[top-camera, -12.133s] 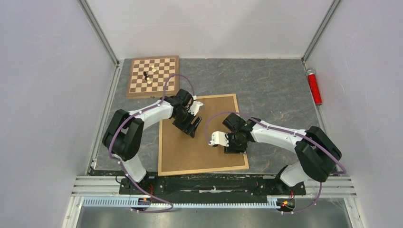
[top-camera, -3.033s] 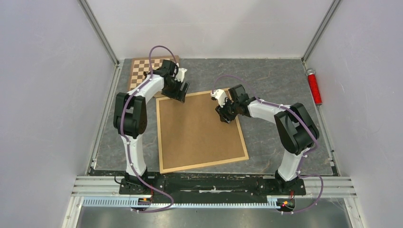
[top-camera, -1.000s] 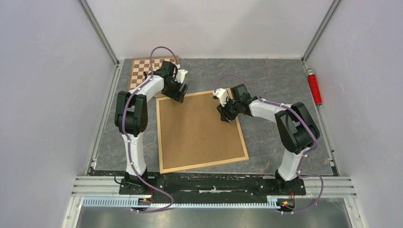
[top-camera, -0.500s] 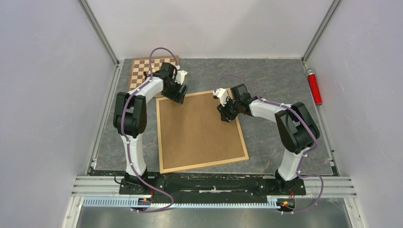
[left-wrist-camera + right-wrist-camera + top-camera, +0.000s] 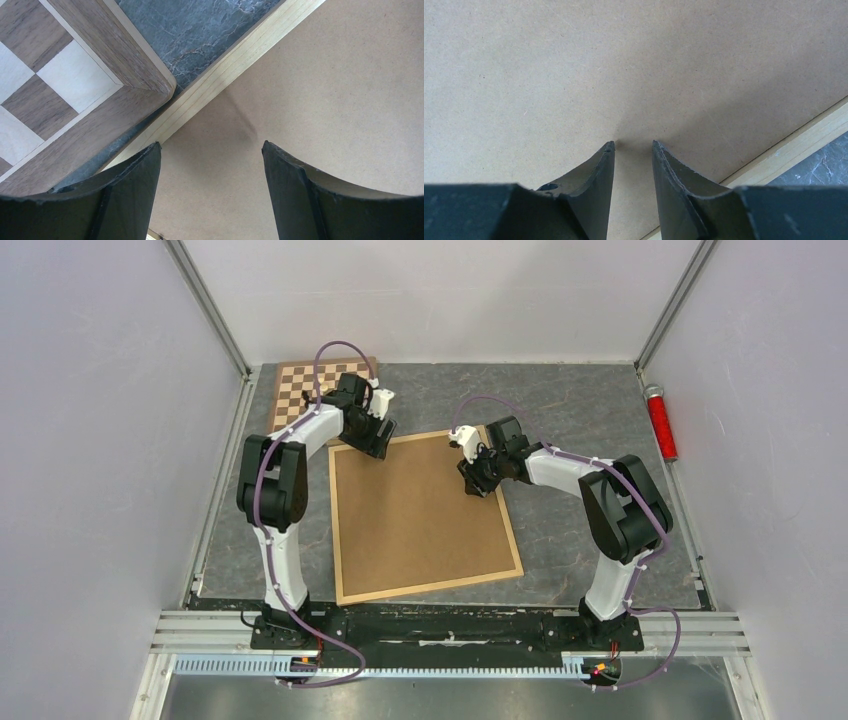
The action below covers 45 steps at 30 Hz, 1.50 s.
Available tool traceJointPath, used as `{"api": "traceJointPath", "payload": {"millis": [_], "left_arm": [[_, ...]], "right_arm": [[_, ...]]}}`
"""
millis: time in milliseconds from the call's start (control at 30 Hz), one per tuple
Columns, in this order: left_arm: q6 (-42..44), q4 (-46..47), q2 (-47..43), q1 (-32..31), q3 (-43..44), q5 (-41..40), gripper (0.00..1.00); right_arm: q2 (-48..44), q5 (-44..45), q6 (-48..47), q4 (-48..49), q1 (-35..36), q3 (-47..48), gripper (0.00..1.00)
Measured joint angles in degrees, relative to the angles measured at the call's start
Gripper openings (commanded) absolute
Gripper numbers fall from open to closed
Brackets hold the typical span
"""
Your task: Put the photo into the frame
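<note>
A: Where is the photo?
B: Not seen; the frame [image 5: 430, 588] is covered by the backing board [image 5: 420, 525].
A: Anything held?
B: Nothing: the left gripper [image 5: 210, 150] is opened wide, the right gripper [image 5: 634, 145] narrowly, probably to press it.

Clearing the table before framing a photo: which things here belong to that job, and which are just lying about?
Job: wooden frame, brown backing board lying in it; no photo in view.
Lying about: chessboard, red tube.

Light wood frame [image 5: 430, 586], brown-checkered chessboard [image 5: 293, 392]
</note>
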Motion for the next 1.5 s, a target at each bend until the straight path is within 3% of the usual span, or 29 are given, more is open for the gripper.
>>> {"api": "traceJointPath", "payload": {"millis": [867, 1500], "left_arm": [[1.7, 4.2, -4.3, -0.1, -8.5, 0.1, 0.80], [-0.9, 0.5, -5.3, 0.9, -5.4, 0.3, 0.80]], "right_arm": [[0.2, -1.1, 0.0, 0.1, -0.5, 0.0, 0.36], [0.3, -1.5, 0.0, 0.0, -0.7, 0.1, 0.35]]}}
